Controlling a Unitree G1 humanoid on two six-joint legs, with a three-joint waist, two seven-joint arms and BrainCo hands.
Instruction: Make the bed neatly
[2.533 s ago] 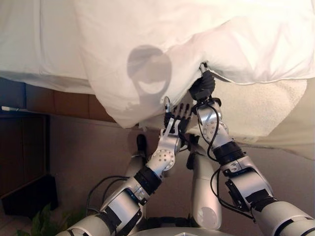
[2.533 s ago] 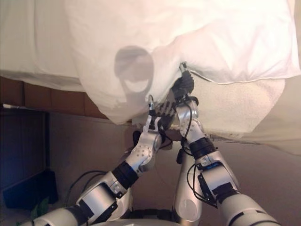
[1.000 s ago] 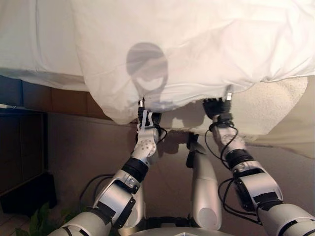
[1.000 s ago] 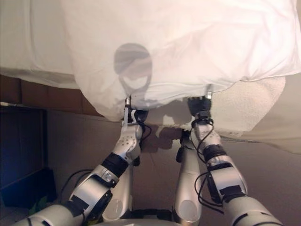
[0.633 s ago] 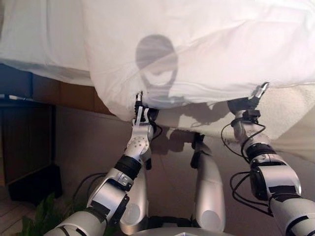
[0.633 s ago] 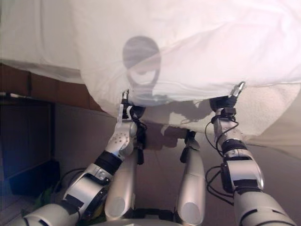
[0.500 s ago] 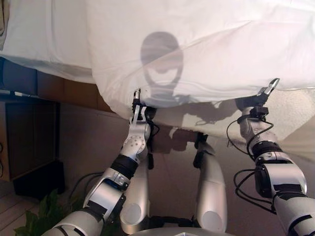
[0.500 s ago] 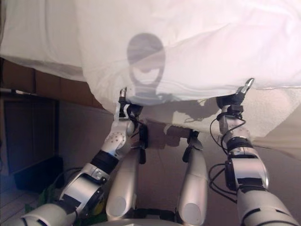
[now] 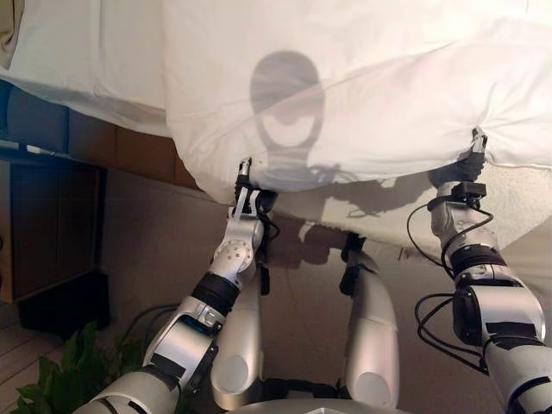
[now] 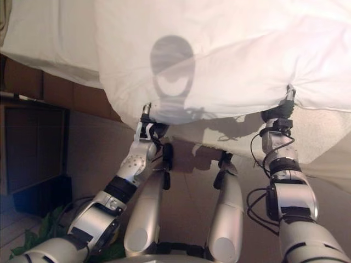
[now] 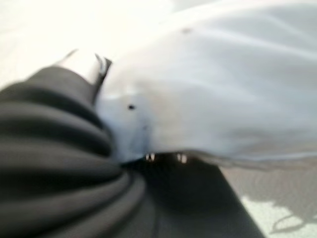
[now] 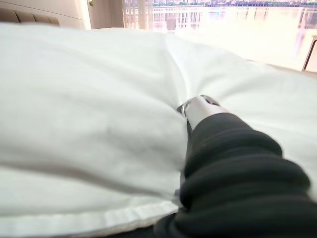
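The white duvet (image 9: 362,95) lies heaped over the bed (image 9: 78,60), its near hem hanging past the bed's near edge toward the robot. The left hand (image 9: 243,183) is up at the hem's left corner, and its wrist view shows cloth bunched against the hand, so it looks clenched on the duvet, though the fingers themselves are mostly buried. The right hand (image 9: 470,153) is at the same hem, well to the right of the left one, with the thumb showing above the cloth and the fingers under it, pinching the edge. The hem runs fairly taut between them. This seems to be the spreading step. Next the duvet likely needs carrying evenly along the bed, then laying flat over the towelling sheet (image 9: 526,203) exposed below the hem.
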